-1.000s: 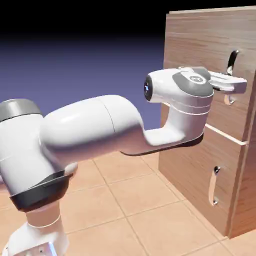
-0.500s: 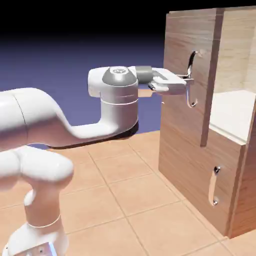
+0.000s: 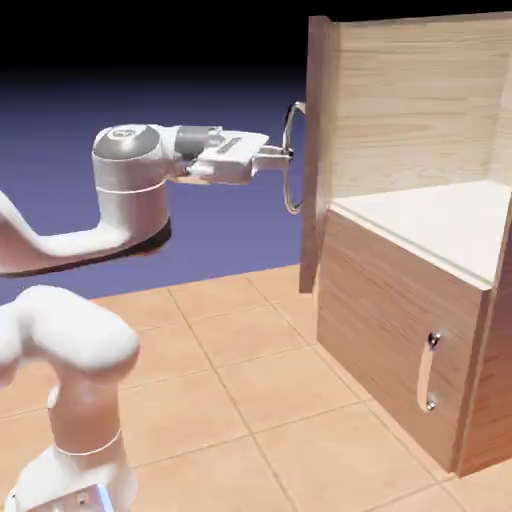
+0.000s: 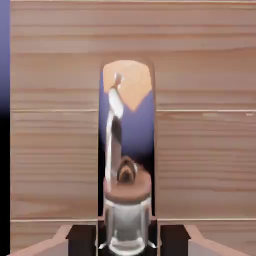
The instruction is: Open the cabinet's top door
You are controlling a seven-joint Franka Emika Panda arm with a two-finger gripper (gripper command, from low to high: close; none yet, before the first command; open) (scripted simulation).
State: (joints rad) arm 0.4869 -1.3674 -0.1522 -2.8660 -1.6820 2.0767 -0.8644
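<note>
The light-brown wood-grain cabinet [image 3: 385,300] stands at the exterior view's right. Its top door [image 3: 318,120] is swung wide open and shows edge-on, baring the inside. My gripper [image 3: 284,155] reaches in from the left, shut on the door's long curved silver handle [image 3: 292,190]. In the hand view the door's wood [image 4: 55,150] fills the picture. The shiny handle [image 4: 127,150] runs up the middle, mirroring the scene, with my gripper [image 4: 127,241] closed around its lower part.
A white shelf [image 3: 440,225] lies bared inside the cabinet. Below it the shorter door [image 3: 400,340] is closed, with its small silver handle [image 3: 428,372]. My arm's elbow and base fill the left of the exterior view above the tiled floor [image 3: 250,390].
The top door has swung from closed to wide open. My gripper, still shut on the handle, has moved left with it, and the arm has folded back.
</note>
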